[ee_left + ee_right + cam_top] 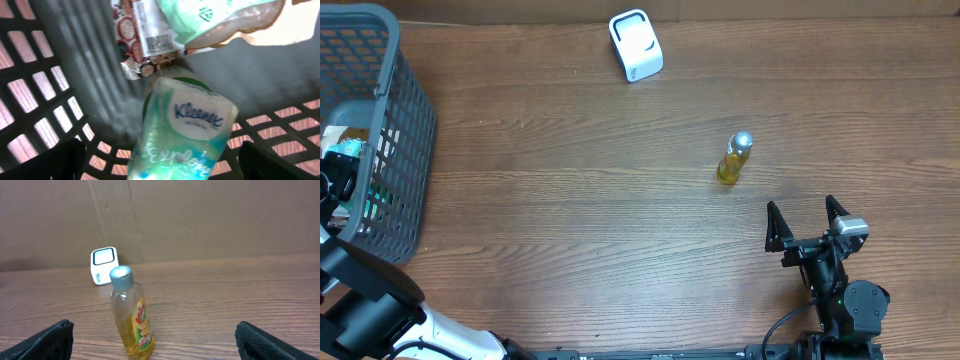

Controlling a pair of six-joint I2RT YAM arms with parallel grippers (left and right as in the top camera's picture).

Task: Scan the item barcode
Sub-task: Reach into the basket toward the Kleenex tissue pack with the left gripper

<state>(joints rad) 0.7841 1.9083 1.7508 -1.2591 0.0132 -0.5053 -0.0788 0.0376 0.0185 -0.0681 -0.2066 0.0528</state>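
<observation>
Your left claw (160, 167) hangs open inside the basket (405, 140), seemingly over a tissue pack (192, 125). The bottle (732, 160) stands upright on the worktop (570, 200), ahead-left of your open right claw (802, 212), the nearer one; scanner (636, 45) beyond.

Left arm (365, 295): comes in from the lower left corner and runs along the left edge.
Left claw (165, 159): tilted downward, jaws spread wide.
Right arm (842, 300): folded close above its base.
Right claw (805, 222): level, pointing forward, jaws spread wide.
</observation>
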